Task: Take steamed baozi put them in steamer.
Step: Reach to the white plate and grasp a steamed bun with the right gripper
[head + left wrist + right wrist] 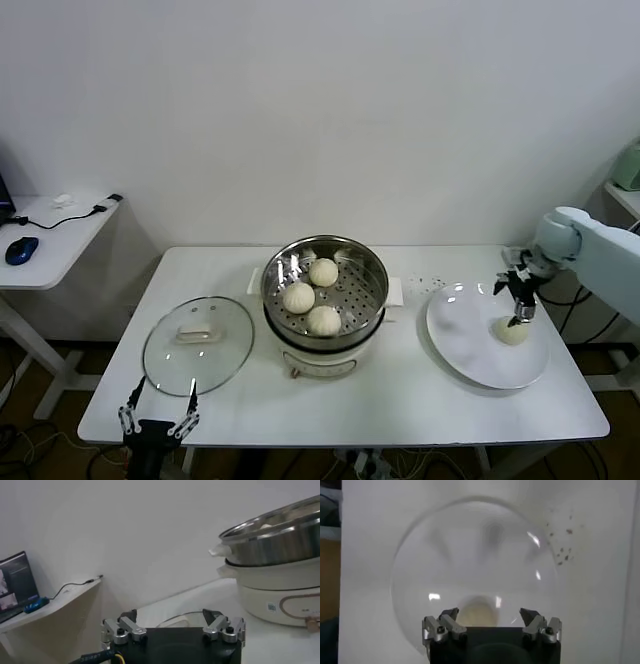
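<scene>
The white table [420,400] is bearing the steamer [324,292] holding three baozi [299,297], while on the white plate [470,355] the fourth baozi [512,331] is lying directly beneath the right gripper [519,304], whose fingers are standing apart above it, and the left gripper [158,418] is idling, spread, at the table's front edge

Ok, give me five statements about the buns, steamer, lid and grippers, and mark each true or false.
1. Three baozi lie in the steamer. True.
2. The glass lid sits on the steamer. False: it lies on the table, to the steamer's left.
3. One baozi remains on the white plate. True.
4. The right gripper is shut on that baozi. False: it is open just above it.
5. The left gripper is over the steamer. False: it is at the table's front edge, open.
</scene>
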`<state>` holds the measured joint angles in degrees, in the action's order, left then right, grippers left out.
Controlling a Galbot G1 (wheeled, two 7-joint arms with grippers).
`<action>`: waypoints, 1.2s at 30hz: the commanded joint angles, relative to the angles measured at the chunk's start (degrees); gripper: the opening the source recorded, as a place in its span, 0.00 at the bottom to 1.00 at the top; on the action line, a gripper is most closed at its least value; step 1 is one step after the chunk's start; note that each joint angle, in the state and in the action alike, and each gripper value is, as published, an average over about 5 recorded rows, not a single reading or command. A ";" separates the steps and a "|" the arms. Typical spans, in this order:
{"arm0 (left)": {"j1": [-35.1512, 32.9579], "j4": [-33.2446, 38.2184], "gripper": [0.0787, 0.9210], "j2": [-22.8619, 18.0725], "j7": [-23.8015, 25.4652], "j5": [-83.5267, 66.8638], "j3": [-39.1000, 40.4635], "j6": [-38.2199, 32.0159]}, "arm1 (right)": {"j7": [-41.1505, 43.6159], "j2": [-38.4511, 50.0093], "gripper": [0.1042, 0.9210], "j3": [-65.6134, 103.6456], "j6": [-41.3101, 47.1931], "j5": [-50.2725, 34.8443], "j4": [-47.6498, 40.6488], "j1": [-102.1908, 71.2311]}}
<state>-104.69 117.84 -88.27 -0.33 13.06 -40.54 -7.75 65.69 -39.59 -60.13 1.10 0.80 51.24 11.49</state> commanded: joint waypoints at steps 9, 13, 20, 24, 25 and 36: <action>1.11 -0.67 0.88 -0.69 -0.10 1.47 0.67 0.66 | 0.20 -7.07 0.88 17.47 -4.41 12.23 -16.86 -11.34; 1.34 -0.63 0.88 -0.79 -0.18 1.60 0.70 0.88 | 0.26 -8.69 0.88 18.59 -4.55 12.93 -18.31 -11.56; 1.30 -0.72 0.88 -0.74 -0.20 1.59 0.44 0.89 | 0.91 -9.88 0.88 18.29 -4.52 12.83 -18.89 -11.49; 1.21 -0.69 0.88 -0.73 -0.20 1.60 0.44 0.87 | 1.22 -9.93 0.88 18.14 -4.54 12.77 -18.95 -11.33; 1.19 -0.68 0.88 -0.72 -0.20 1.61 0.44 0.86 | 1.29 -9.92 0.88 18.12 -4.55 12.77 -18.99 -11.28; 0.69 -0.52 0.88 -0.83 -0.35 1.72 0.66 0.73 | 1.99 -9.50 0.65 17.54 -4.61 10.18 -18.84 -10.70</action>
<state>-103.92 117.24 -89.05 -0.60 14.69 -39.98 -7.00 67.39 -48.53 -42.86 -3.38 12.13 33.25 0.98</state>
